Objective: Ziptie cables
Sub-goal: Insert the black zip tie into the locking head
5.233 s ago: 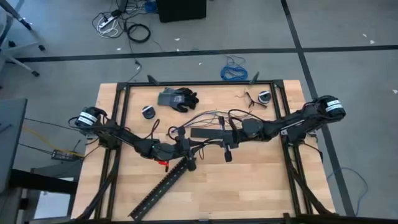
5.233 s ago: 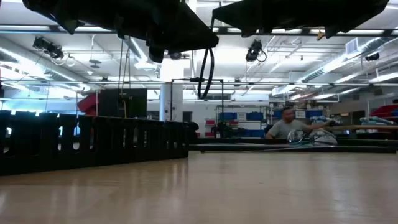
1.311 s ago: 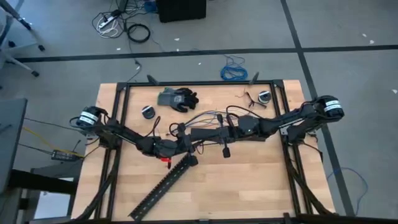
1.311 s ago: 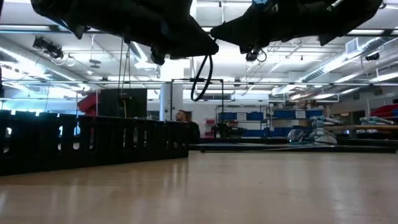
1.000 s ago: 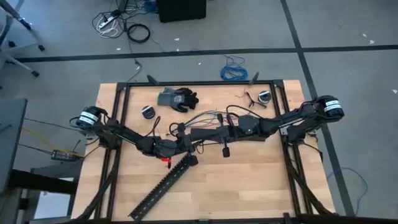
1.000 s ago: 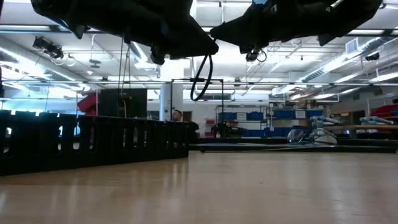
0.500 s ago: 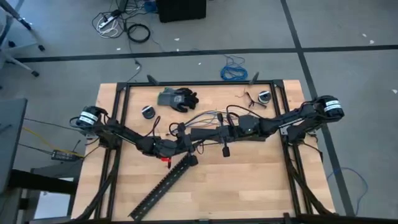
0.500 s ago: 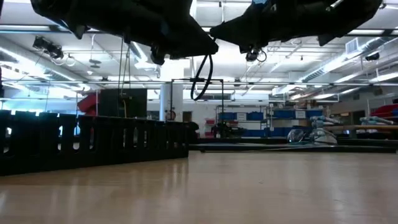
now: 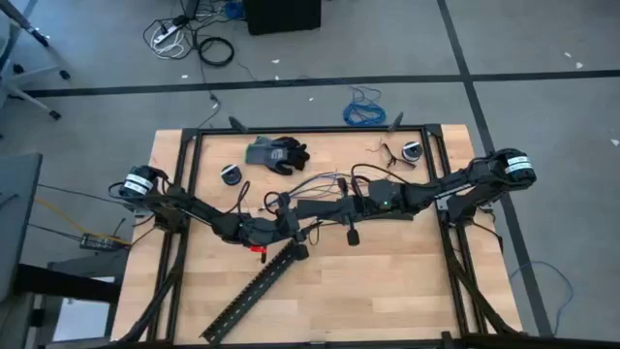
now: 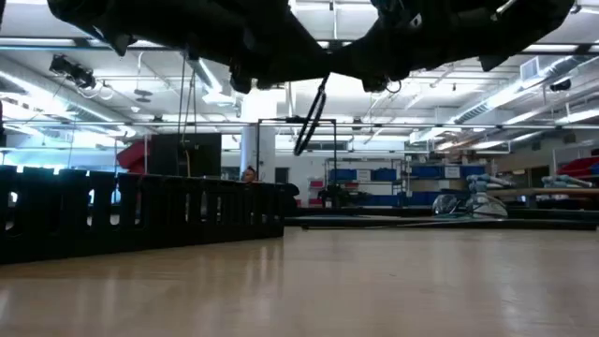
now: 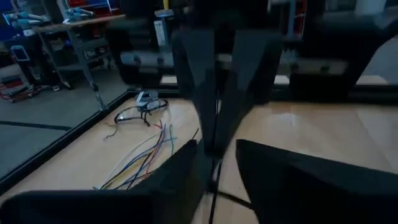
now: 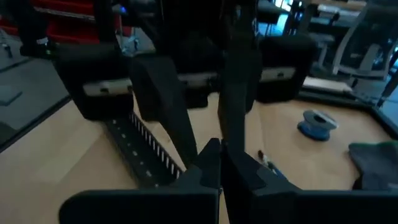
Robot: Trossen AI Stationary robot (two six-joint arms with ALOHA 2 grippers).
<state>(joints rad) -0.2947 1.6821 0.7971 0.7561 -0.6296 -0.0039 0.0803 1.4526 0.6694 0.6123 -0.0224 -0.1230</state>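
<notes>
Pale wooden boards inside a black metal frame [image 9: 191, 194] are carrying the work, with an open workshop showing behind. Mid-table, the left claw [image 9: 292, 226] and the right claw [image 9: 306, 209] are meeting tip to tip. The right claw is pinching a thin black plastic zip tie [image 11: 215, 176], its fingers [image 11: 205, 106] pressed together on the strip. The left claw's fingers [image 11: 177, 180] are standing parted on either side of that strip, gripping nothing.

The thin multicoloured cables [image 9: 316, 181] are lying loose on the boards just beyond both claws, on the side toward the grey-and-black work glove [image 9: 275, 152], and are not yet passing through the tie. A long black perforated plastic strip [image 9: 254, 291] is lying on the opposite side of the claws.

These wires are probably weighing almost nothing and flopping freely, so they are likely to fan apart and slip from a loose pinch. Gathering them near mid-length, where the strands are running closest together, looks like the safest hold.
</notes>
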